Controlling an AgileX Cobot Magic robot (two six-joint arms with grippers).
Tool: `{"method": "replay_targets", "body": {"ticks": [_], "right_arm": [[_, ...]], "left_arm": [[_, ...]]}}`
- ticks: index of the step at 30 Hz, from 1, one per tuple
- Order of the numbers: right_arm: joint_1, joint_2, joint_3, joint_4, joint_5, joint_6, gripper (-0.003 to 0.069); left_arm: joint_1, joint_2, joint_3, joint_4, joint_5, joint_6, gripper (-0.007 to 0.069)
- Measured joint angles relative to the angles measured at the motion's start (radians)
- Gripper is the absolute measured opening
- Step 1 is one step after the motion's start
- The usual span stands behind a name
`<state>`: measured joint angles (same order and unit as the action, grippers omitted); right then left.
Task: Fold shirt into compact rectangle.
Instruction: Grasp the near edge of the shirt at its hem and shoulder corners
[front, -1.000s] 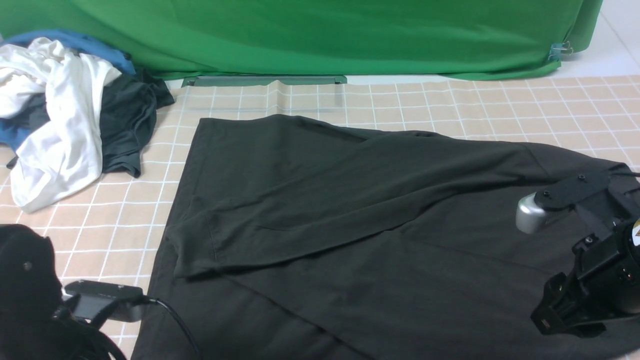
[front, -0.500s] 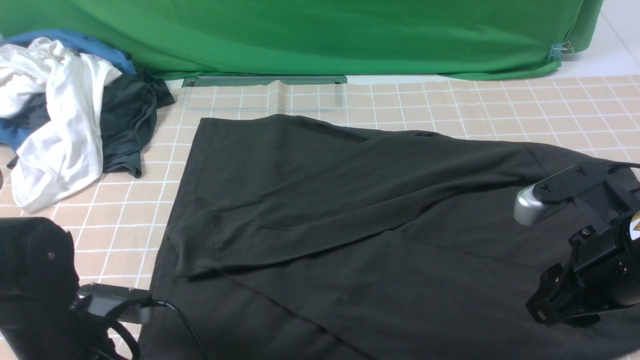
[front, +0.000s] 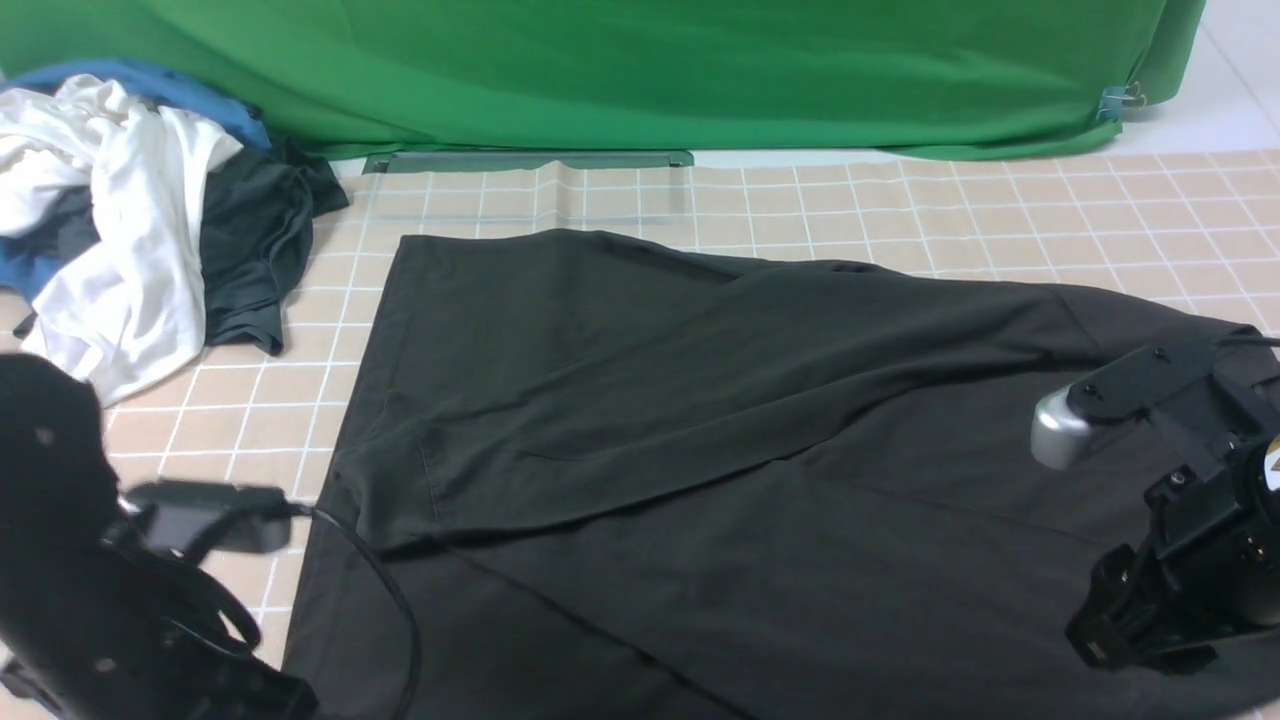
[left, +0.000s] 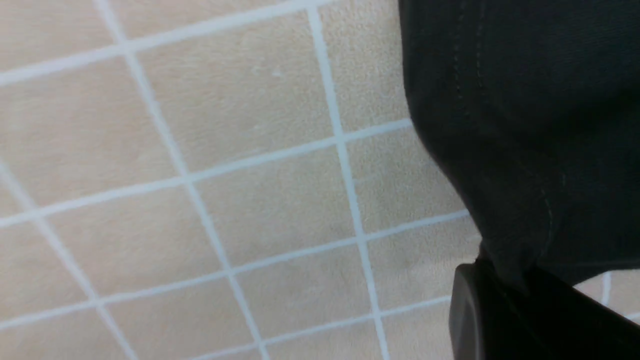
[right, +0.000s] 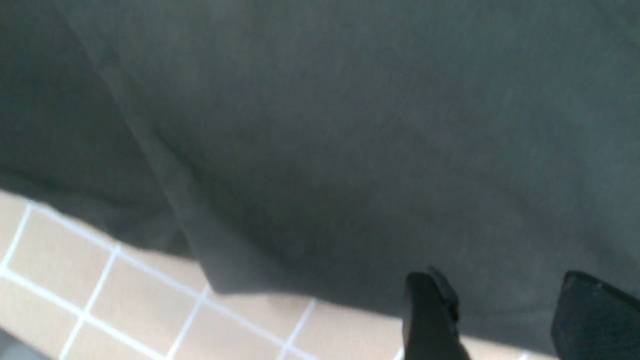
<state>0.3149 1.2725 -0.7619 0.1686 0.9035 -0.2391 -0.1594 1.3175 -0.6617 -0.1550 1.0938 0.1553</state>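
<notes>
The black shirt lies spread on the checked mat, with one long sleeve folded slantwise across its body. No logo, lettering or neck label shows. In the left wrist view my left gripper is shut on a stitched edge of the shirt, which hangs from the jaws above the mat. My left arm is at the shirt's near left edge. My right gripper is open over the shirt's near right border, with nothing between its fingers. My right arm hovers there.
A heap of white, blue and dark garments lies at the back left of the mat. A green cloth backdrop closes the far side. A cable loops from my left wrist over the shirt's near left part.
My left gripper has just shut on the shirt's left edge. The right arm bobbed slightly and stays in about the same place.
</notes>
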Motion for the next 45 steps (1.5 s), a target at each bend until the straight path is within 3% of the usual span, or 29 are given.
{"method": "replay_targets", "body": {"ticks": [14, 17, 19, 22, 26, 31, 38, 41, 45], "right_arm": [[0.0, 0.009, 0.0, -0.025, 0.047, 0.013, 0.0377], [0.0, 0.025, 0.0, -0.028, 0.042, 0.019, 0.0377], [0.0, 0.03, 0.0, -0.028, 0.023, 0.025, 0.0377], [0.0, 0.03, 0.0, -0.024, 0.011, 0.025, 0.0377], [0.0, 0.03, 0.0, -0.018, -0.003, 0.025, 0.0377], [0.0, 0.034, 0.0, -0.015, -0.013, 0.026, 0.0377], [0.0, 0.034, 0.0, -0.014, -0.015, 0.025, 0.0377], [0.0, 0.034, 0.0, -0.014, -0.016, 0.025, 0.0377], [0.0, 0.035, 0.0, -0.014, -0.021, -0.003, 0.0377]], "left_arm": [[0.0, -0.122, -0.01, 0.198, 0.119, -0.131, 0.0017], [0.0, -0.122, -0.01, 0.143, 0.1, -0.111, 0.0017], [0.0, -0.118, -0.01, 0.019, 0.059, 0.006, 0.002], [-0.006, -0.102, -0.01, -0.072, 0.031, 0.087, 0.0027], [-0.079, -0.061, 0.013, 0.023, 0.014, 0.051, 0.0094], [-0.217, -0.026, 0.043, 0.148, -0.037, -0.146, 0.0249], [-0.235, -0.026, 0.062, 0.155, -0.107, -0.286, 0.0442], [-0.235, -0.027, 0.112, 0.138, -0.181, -0.324, 0.0493], [-0.235, -0.022, 0.143, 0.093, -0.24, -0.344, 0.0509]]}}
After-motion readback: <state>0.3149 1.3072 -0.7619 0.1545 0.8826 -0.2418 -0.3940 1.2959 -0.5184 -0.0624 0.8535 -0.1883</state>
